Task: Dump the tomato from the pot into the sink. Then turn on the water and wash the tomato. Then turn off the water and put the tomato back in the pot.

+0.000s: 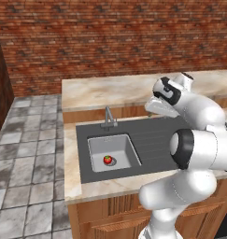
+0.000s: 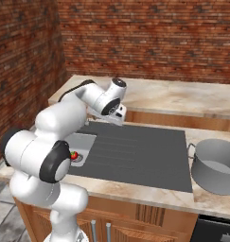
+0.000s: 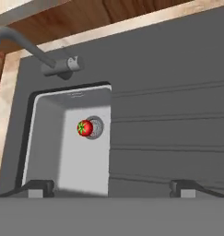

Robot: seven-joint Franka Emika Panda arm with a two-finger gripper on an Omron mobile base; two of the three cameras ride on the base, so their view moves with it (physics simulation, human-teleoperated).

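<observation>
The small red tomato (image 1: pixel 107 160) (image 2: pixel 74 155) (image 3: pixel 85 128) lies on the floor of the light grey sink basin (image 1: pixel 125 150) (image 3: pixel 44 138), right beside the round drain. No water runs from the slim grey faucet (image 1: pixel 108 117) (image 3: pixel 26 44) behind the basin. The large grey pot (image 2: pixel 216 166) stands upright on the counter at the right of the drainboard. My gripper (image 1: pixel 155 107) (image 2: pixel 117 116) (image 3: pixel 112 188) hangs open and empty above the ribbed drainboard, to the right of the basin, with its fingers wide apart and well above the tomato.
The dark grey sink plate with ribbed drainboard (image 1: pixel 157 135) (image 2: pixel 135 151) sits in a beige stone counter (image 1: pixel 115 88). A brick wall (image 1: pixel 110 32) rises behind. My own arm (image 2: pixel 50 142) covers part of the basin in the right base view.
</observation>
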